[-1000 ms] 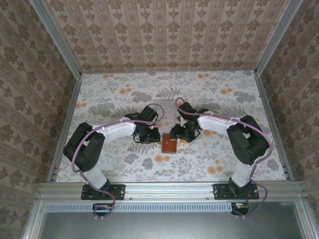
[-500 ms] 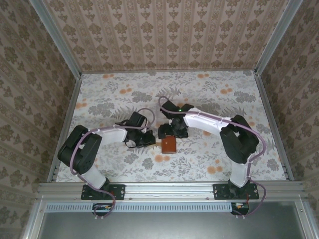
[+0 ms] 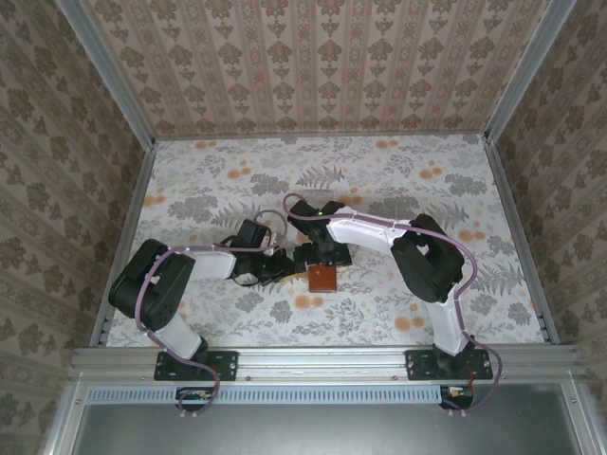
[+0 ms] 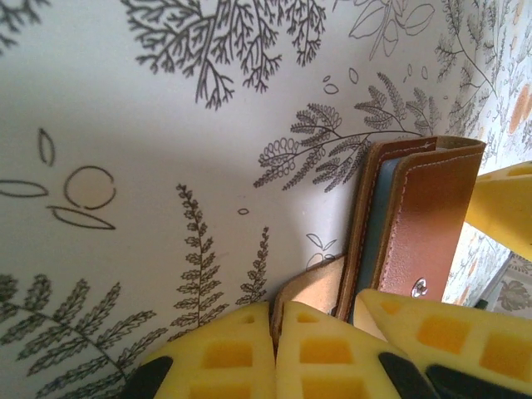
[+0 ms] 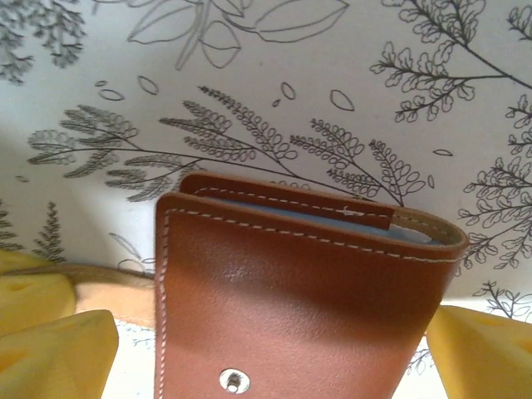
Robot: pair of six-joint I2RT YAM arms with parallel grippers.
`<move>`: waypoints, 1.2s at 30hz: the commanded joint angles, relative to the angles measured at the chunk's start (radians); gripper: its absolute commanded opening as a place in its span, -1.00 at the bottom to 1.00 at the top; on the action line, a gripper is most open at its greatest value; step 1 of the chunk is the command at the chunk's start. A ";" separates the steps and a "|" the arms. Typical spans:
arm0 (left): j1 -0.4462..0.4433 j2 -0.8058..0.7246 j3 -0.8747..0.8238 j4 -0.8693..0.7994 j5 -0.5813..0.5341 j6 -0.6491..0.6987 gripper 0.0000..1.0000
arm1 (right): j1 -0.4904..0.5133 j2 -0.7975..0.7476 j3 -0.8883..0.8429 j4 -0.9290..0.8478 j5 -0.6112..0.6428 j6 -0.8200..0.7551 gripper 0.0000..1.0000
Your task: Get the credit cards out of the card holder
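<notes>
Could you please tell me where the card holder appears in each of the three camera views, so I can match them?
Top external: the card holder lies just below centre, between the two arms' wrists.
Left wrist: the card holder is right of centre, seen from its edge, with the grey-blue lining showing.
Right wrist: the card holder is at lower centre, brown outside facing the camera.
Shared landmark: its silver snap, also at the bottom of the right wrist view.

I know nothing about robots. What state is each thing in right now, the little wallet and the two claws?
Card holder: folded, slightly ajar, strap unsnapped.
Left gripper: shut on the strap.
Right gripper: open, around the card holder.
</notes>
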 commanded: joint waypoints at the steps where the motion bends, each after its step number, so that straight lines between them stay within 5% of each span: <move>1: -0.002 0.019 -0.015 0.043 0.024 -0.017 -0.87 | 0.010 0.025 0.030 -0.081 0.077 0.003 0.92; 19: 0.007 0.026 0.005 0.000 0.049 -0.005 -0.88 | 0.015 -0.063 0.027 -0.137 0.137 -0.005 0.79; 36: 0.019 -0.013 0.080 -0.207 -0.029 0.075 -0.89 | -0.037 -0.202 -0.057 -0.147 0.127 -0.043 0.31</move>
